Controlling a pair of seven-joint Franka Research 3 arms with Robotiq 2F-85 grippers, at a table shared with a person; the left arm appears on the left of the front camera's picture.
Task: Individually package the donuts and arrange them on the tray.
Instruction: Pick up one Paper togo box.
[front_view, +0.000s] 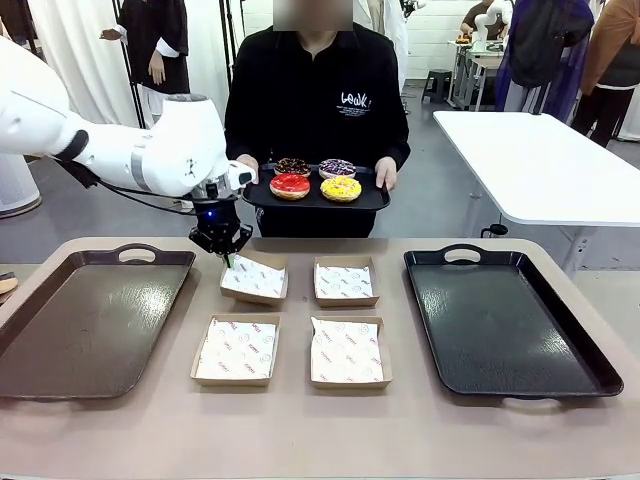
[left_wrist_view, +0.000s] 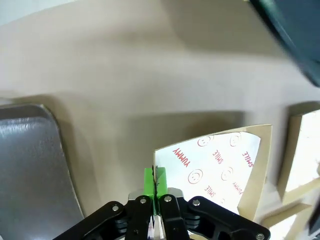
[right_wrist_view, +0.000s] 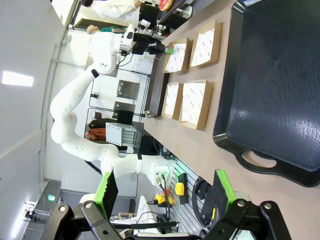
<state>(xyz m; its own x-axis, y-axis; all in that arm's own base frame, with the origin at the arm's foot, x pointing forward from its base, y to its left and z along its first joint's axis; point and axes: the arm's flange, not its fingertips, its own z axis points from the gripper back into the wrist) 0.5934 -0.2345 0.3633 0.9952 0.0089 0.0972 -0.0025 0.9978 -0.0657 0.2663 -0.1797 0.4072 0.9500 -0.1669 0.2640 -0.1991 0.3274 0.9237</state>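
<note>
Pinching box corner, left claw (left_wrist_view: 155, 181) closed.

A robot arm (front_view: 180, 140) and cabled equipment (right_wrist_view: 162, 182) mark a robotics lab.

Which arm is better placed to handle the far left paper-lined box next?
Left. The left gripper is shut on the far-left box at its corner. The right gripper hangs open off the black tray's near end, well apart from it.

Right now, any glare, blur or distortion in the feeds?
Front view: glare on the glossy black plastic tray and brown plastic tray. Left wrist view: tan tabletop soft, white printed paper liner sharp. Right wrist view: rolled sideways, edges bowed.
</note>
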